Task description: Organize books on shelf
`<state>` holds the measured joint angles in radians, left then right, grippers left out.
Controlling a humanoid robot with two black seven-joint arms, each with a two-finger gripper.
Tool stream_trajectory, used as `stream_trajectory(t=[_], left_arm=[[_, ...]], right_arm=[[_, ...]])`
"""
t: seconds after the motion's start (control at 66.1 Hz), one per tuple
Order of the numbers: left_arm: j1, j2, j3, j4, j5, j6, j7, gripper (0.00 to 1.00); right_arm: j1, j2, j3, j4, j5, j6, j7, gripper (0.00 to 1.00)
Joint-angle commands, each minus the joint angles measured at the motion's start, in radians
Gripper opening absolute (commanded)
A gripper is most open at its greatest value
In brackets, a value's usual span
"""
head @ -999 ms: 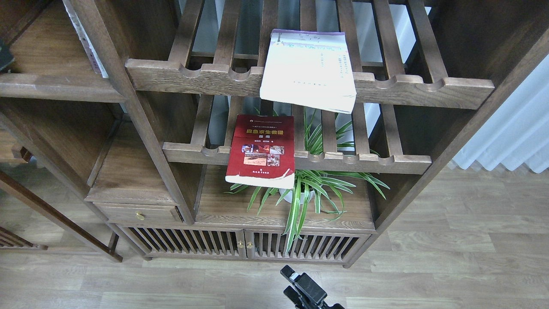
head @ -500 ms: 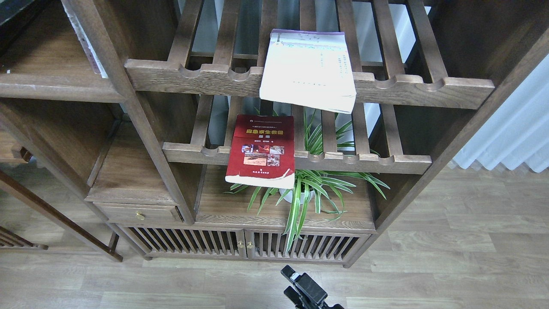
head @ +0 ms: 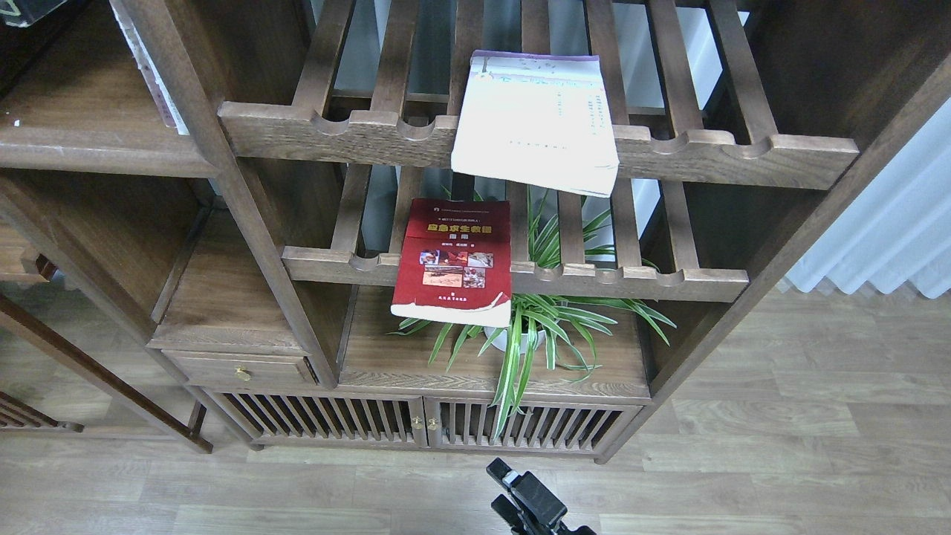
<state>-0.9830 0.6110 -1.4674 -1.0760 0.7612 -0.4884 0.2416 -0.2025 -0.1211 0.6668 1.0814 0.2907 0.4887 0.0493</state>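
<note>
The cream-white book with a purple edge [head: 535, 119] lies flat on the upper slatted rack, its front overhanging the notched rail. The red book with small photos [head: 455, 260] lies flat on the lower slatted rack and also overhangs the rail. The solid dark-brown shelf [head: 89, 145] is at the upper left. A dark thing with a pale edge [head: 18, 9] shows in the top-left corner above that shelf; I cannot tell whether it is the black book or my left arm. My right gripper [head: 520, 494] is low at the bottom edge, far from the books, its fingers indistinct.
A potted spider plant [head: 531, 327] stands on the cabinet's bottom board under the red book. A thin pale strip [head: 152, 74] leans along the cabinet post. A small drawer [head: 238, 369] and slatted doors [head: 423, 427] lie below. Wood floor in front.
The dark thing at the left edge has risen from beside the solid shelf to the top-left corner. Both books and my right gripper have not moved.
</note>
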Motion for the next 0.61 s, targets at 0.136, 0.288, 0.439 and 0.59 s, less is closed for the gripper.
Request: stream_trajectory(t=[0.136, 0.288, 0.439, 0.59], left_arm=[[-0.01, -0.039, 0.036, 0.018, 0.0, 0.0, -0.021, 0.05], [0.001, -0.043, 0.033, 0.064, 0.0, 0.0, -0.053, 0.06], [0.003, -0.047, 0.036, 0.079, 0.0, 0.0, -0.061, 0.07], [0.007, -0.053, 0.045, 0.079, -0.013, 0.0, -0.064, 0.25]], right_arm=[[0.002, 0.0, 0.004, 0.0, 0.002, 0.0, 0.006, 0.99], [0.006, 0.0, 0.004, 0.0, 0.004, 0.0, 0.006, 0.99], [0.011, 0.001, 0.004, 0.0, 0.004, 0.0, 0.006, 0.99], [0.012, 0.001, 0.004, 0.0, 0.004, 0.0, 0.007, 0.99]])
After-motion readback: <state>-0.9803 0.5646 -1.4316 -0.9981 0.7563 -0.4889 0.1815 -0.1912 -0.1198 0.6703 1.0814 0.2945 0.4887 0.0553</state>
